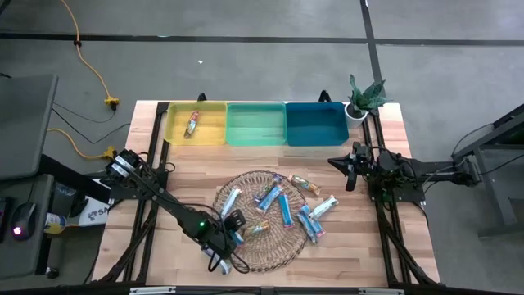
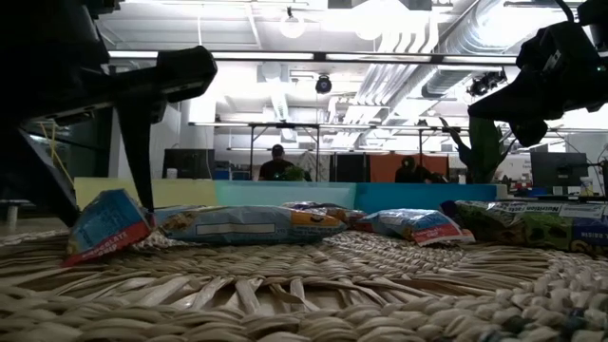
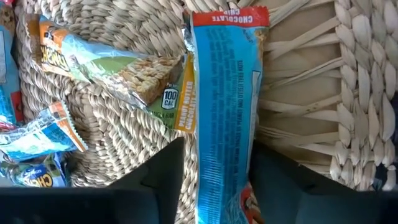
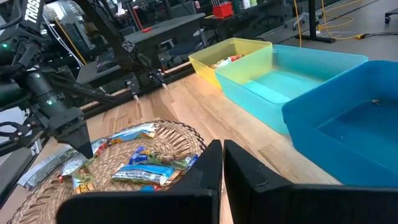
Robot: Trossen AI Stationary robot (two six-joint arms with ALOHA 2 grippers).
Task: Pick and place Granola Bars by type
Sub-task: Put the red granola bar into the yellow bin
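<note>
Several wrapped granola bars lie scattered on the round wicker mat; their wrappers are blue, silver-teal and orange-brown. One orange-brown bar lies in the yellow bin. My left gripper is low over the mat's left part, closing on a blue bar. A green-and-orange bar lies right beside that blue bar on the mat. My right gripper waits, shut and holding nothing, above the table in front of the blue bin. My left gripper has the blue bar between its two open fingers, which are beside its long edges near one end. The fingers come from above, pointing down. In the low view the bar sits tilted, with its lower corner on the mat.
Three bins stand in a row along the far edge: yellow, green and blue. A small potted plant stands at the far right corner. Bare wood shows between the mat and the bins. People sit at desks in the room beyond.
</note>
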